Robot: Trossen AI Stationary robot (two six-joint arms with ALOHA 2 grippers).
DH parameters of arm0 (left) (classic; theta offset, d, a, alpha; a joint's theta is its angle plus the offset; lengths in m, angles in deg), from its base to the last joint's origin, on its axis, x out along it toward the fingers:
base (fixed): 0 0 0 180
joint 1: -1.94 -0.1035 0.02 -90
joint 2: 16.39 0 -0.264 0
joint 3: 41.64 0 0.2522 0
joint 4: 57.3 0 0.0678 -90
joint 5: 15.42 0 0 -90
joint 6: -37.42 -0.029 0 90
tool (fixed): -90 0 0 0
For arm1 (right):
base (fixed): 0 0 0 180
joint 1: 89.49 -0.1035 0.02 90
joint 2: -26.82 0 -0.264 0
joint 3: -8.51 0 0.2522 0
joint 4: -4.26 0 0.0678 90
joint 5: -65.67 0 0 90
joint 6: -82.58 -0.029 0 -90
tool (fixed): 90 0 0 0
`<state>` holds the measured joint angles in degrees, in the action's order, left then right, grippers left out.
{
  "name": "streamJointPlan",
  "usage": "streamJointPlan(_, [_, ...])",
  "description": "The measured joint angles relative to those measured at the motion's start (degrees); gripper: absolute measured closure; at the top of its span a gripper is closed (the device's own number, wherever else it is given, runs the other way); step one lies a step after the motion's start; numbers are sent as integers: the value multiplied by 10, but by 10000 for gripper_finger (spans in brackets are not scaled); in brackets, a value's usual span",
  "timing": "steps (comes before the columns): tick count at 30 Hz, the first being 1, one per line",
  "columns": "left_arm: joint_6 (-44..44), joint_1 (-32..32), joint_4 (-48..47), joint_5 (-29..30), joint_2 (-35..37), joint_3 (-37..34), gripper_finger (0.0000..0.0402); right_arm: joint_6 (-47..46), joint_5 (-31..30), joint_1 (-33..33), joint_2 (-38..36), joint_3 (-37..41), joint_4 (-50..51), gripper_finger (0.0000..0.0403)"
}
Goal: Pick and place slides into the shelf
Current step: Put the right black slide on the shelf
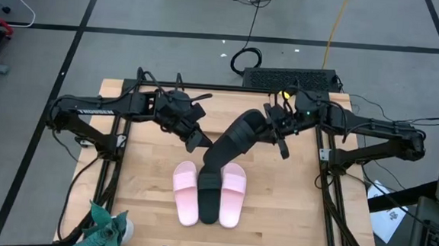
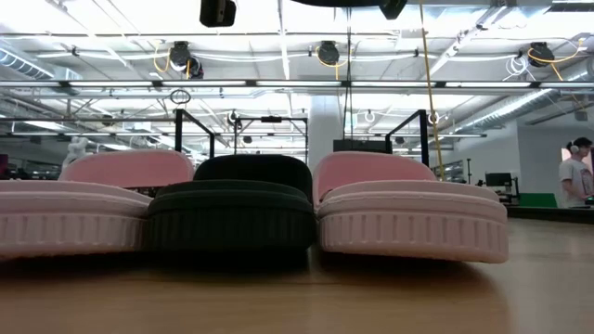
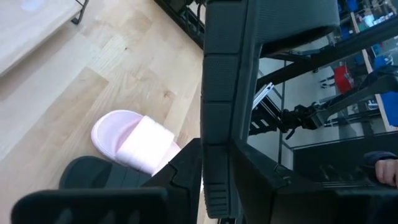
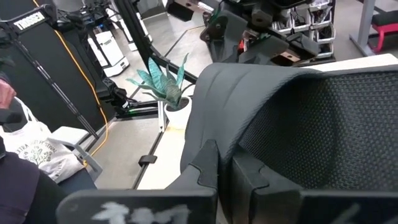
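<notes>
A black slide (image 1: 234, 139) is held in the air between both grippers, slanting over the table's middle. My left gripper (image 1: 198, 141) holds it near its middle, my right gripper (image 1: 278, 134) at its raised strap end. Two pale pink slides (image 1: 186, 193) (image 1: 233, 191) lie soles down on the table with a second black slide (image 1: 209, 202) between them. The low view shows these three end on: pink (image 2: 74, 218), black (image 2: 232, 213), pink (image 2: 413, 218). The shelf does not plainly show. My left gripper (image 3: 217, 180) pinches the held slide's sole by its ribbed side edge (image 3: 217, 124), which runs on between the two fingers. The slide is lifted clear of the table. In the high view the fingers come from the table's left. My right gripper (image 4: 225, 171) pinches the edge (image 4: 205, 134) of the broad strap (image 4: 249, 81). Its fingers come from the table's right. The strap end is raised, and the slide slopes down toward the left gripper.
A potted green plant (image 1: 106, 227) stands at the table's near left corner. A black frame (image 1: 328, 213) runs round the table. A dark box (image 1: 291, 79) sits beyond the far edge. Bare wood lies left and right of the three slides. A person (image 2: 575, 181) stands far off.
</notes>
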<state>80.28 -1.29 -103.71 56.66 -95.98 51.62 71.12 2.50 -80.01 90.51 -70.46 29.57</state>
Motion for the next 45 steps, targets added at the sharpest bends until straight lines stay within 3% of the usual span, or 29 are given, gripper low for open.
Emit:
streamJointPlan(11, [11, 1, 30, -31, 0, -1, 315, 0, 4, 7, -1, 0, 7, 403])
streamJointPlan(36, [-2, 3, 27, -23, -27, -1, 315, -13, 4, 7, 0, 0, 39, 403])
streamJointPlan(45, [-5, 4, 49, -79, -69, 0, 315, -12, 9, 7, 1, 0, 41, 403])
